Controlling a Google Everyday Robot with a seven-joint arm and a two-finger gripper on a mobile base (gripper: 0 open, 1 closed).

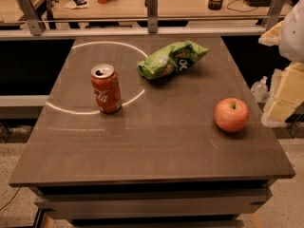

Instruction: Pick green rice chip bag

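The green rice chip bag (pixel 172 59) lies crumpled on the brown table (pixel 156 141), toward the back and a little right of the middle. It is bright green foil with white lettering and a chip picture. My gripper (pixel 284 93) shows as pale yellow and white parts at the right edge of the view, beside the table's right side. It is well to the right of the bag and touches nothing on the table.
An upright red cola can (pixel 106 88) stands left of the bag, on a white ring marked on the table. A red apple (pixel 232 114) sits at the right, close to the gripper. A metal rail (pixel 152 30) and desks stand behind.
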